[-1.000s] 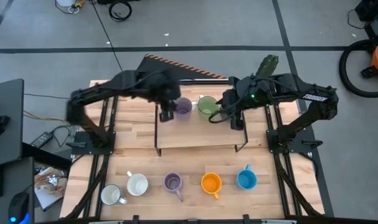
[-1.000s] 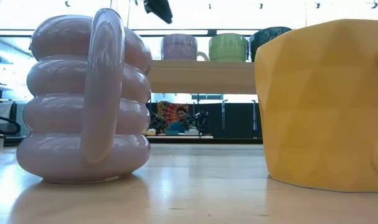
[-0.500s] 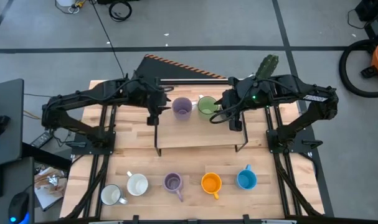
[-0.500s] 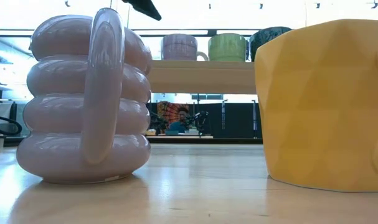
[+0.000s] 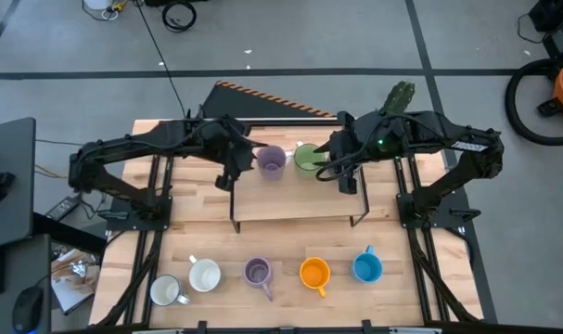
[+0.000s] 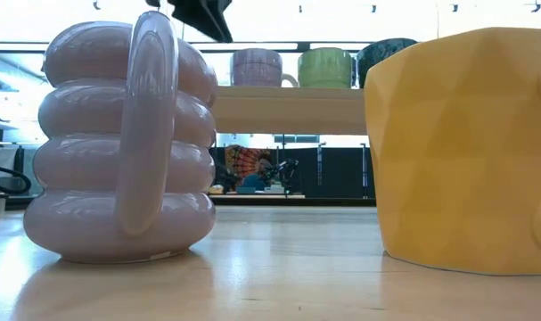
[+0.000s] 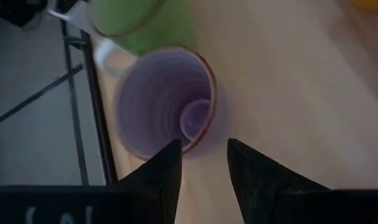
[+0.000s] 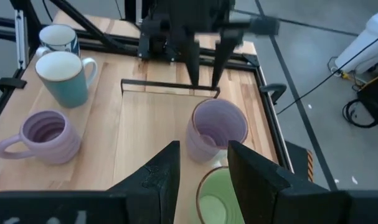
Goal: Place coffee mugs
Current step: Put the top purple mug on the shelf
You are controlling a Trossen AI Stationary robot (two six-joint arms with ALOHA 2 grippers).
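A raised wooden shelf [image 5: 295, 199] carries a lilac mug [image 5: 271, 160], a green mug [image 5: 309, 158] and a dark mug [image 6: 388, 52], all standing upright. My left gripper [image 5: 227, 176] is open just left of that lilac mug [image 7: 167, 102] and clear of it. My right gripper [image 5: 348, 181] is open beside the green mug [image 8: 217, 199], which shows low between its fingers; no touch is visible. Along the table's near edge stand two white mugs [image 5: 165, 290] [image 5: 205, 276], a second lilac mug [image 5: 257, 272], an orange mug [image 5: 314, 274] and a blue mug [image 5: 366, 268].
A green cactus [image 5: 399, 97] shows just behind the right arm. Black metal frames [image 5: 151, 213] run along both table sides. Bare wood lies between the shelf and the near row of mugs.
My left gripper has drawn back from the lilac mug on the shelf toward the table's left edge, then sunk a little. The lilac mug stays upright where it was.
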